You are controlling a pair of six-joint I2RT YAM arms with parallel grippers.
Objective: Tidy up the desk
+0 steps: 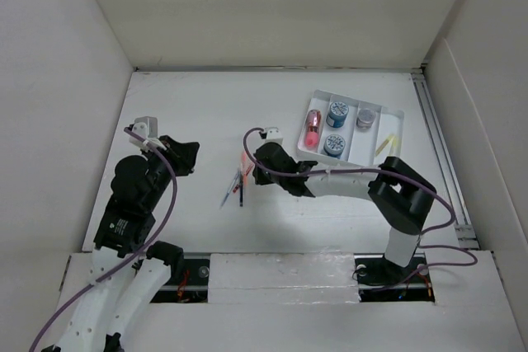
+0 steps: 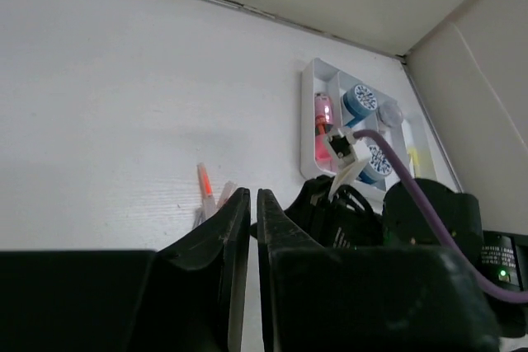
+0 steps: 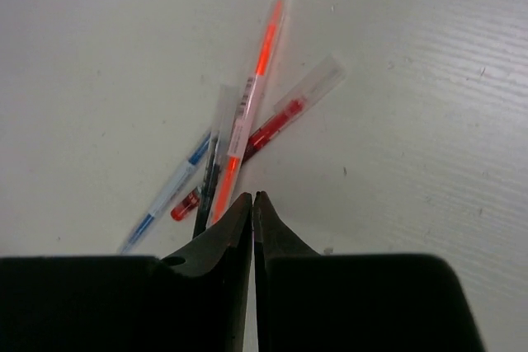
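The desk (image 1: pixel 198 105) is a white tabletop with walls around it. Several pens lie crossed in a loose pile (image 1: pixel 237 183) at its middle: an orange one (image 3: pixel 256 72), a red one (image 3: pixel 285 117), a blue one (image 3: pixel 169 195) and a black one (image 3: pixel 210 179). My right gripper (image 3: pixel 252 197) is shut and empty, its tips just short of the pile's near end; in the top view it is (image 1: pixel 252 169). My left gripper (image 2: pixel 252 193) is shut and empty, to the left of the pens (image 2: pixel 204 180); in the top view it is (image 1: pixel 188 156).
A white compartmented tray (image 1: pixel 355 98) stands at the back right. It holds a red-pink item (image 1: pixel 313 129), two blue rolls (image 1: pixel 337 113), a grey roll (image 1: pixel 365 118) and a yellow item (image 1: pixel 386 144). The right arm (image 1: pixel 355 180) stretches across in front of the tray.
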